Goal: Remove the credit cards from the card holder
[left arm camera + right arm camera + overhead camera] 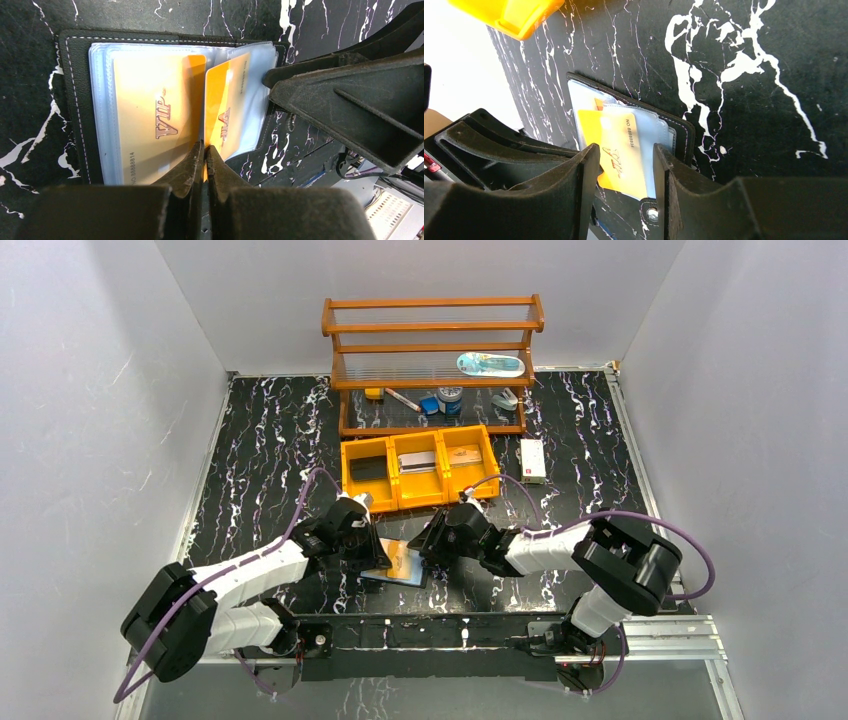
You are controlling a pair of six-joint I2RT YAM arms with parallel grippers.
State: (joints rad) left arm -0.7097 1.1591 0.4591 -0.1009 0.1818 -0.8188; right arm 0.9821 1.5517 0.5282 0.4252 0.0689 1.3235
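No credit cards (150,115) removed; both sit in card holder (75,100). Left claw (204,155) clamped on gold card (222,115) edge; right claw (626,150) apart, beside it.

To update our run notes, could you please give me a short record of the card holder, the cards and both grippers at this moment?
card holder: open on the table, clear sleeves facing up
credit cards: two gold VIP cards show; one flat in its sleeve, the other tilted, seemingly partly out
left gripper: shut at the cards' edge; whether it pinches a card is unclear
right gripper: open, both fingers to one side of the tilted card
progress: both visible cards are at the holder, none lifted clear
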